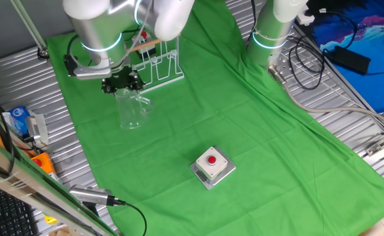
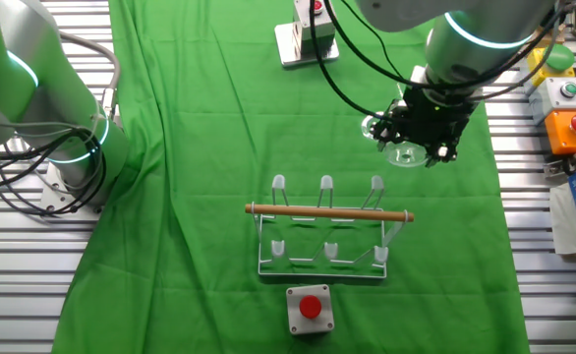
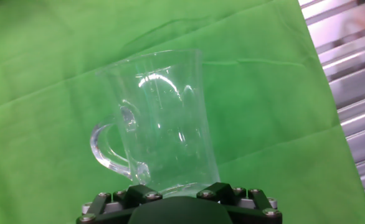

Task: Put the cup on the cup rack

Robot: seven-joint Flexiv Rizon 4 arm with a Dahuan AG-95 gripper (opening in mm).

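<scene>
My pincer (image 1: 121, 83) is closed on the rim of the one cup (image 1: 132, 109), which hangs under it, long side up and down, above the green cloth (image 1: 244, 131). The one cup rack (image 1: 159, 65) stands just behind, near the cup.

From the other side, my pincer (image 2: 418, 126) holds the cup (image 2: 398, 152) up and to the right of the rack (image 2: 325, 231). I count two red button boxes (image 2: 309, 309).

My hand camera shows the cup (image 3: 161, 124) clamped, its handle pointing left.
</scene>
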